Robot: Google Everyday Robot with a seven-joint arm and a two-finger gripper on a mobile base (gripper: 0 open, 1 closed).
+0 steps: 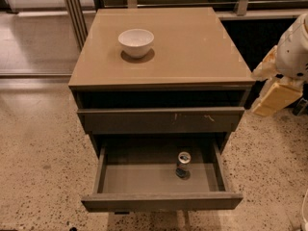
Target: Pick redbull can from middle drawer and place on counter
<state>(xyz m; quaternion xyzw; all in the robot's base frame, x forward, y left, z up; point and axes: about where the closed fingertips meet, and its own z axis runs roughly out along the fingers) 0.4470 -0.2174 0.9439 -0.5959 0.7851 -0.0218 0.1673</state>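
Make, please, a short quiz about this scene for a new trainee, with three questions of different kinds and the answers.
1. True or false: the redbull can stands upright in the open middle drawer.
2. What rests on the counter? A) a white bowl B) a plate C) a bottle
3. Where is the gripper in the camera view?
Key: 1 true. 2 A. 3 At the right edge, beside the counter, apart from the can.

Glossy tan counter [192,47]; pale matt-plastic hand [273,98] at right edge
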